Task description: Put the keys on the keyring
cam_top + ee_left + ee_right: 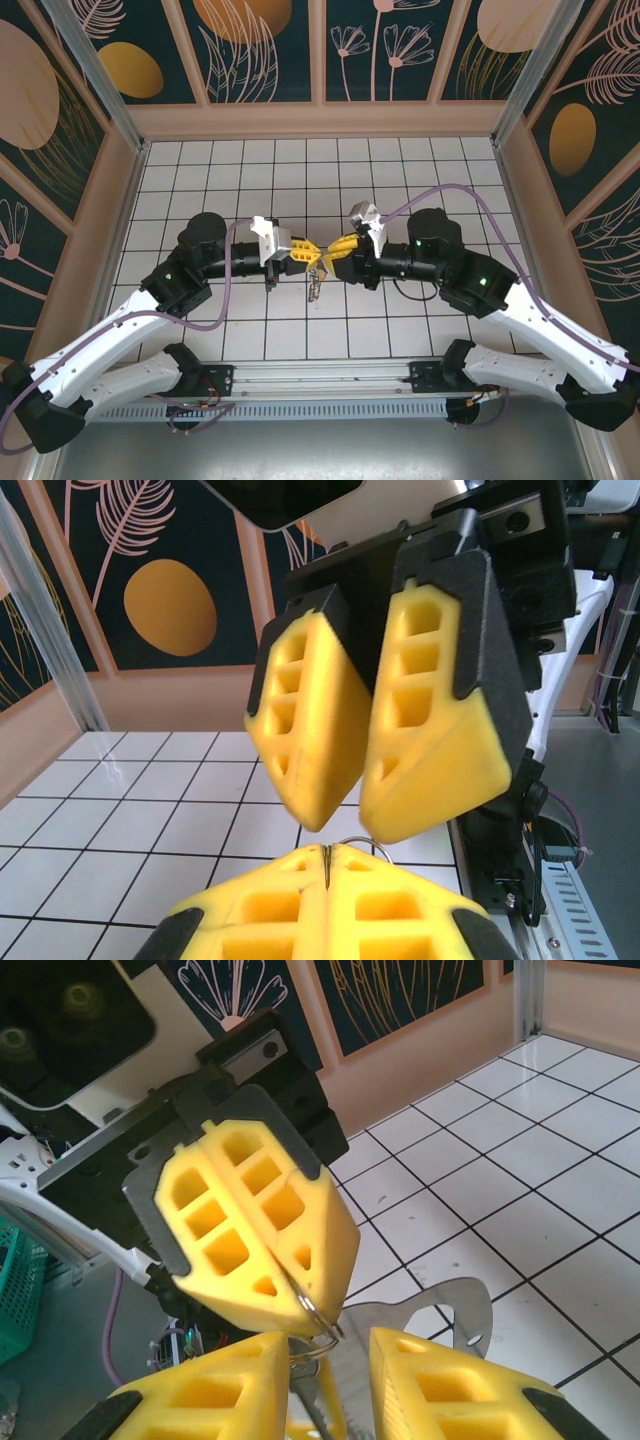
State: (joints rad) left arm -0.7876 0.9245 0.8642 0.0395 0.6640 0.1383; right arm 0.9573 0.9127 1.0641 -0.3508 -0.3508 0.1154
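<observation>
Two grippers, top external view: left gripper [303, 252] and right gripper [337, 248] meet tip to tip above the middle of the white tiled counter [400, 170]. The keys [316, 282] hang in a small bunch just below the meeting point; they are well clear of the tiles. Left wrist view: the left gripper's yellow fingers [400, 900] are pressed together along one seam, and a thin arc of the keyring [372, 842] emerges from the seam at the tips. The right gripper's fingers [430, 730] sit directly opposite, their tips just above that arc, with a narrow gap between them. Right wrist view: the right gripper's fingers [200, 1400] stand apart. One silvery key [440, 1315] lies across the gap, its head with a small hole showing above one finger; whether the fingers press it cannot be told. The left gripper's fingers [250, 1220] are clamped on the keyring wire [325, 1325], which curls out at their tips, just above the gap.
</observation>
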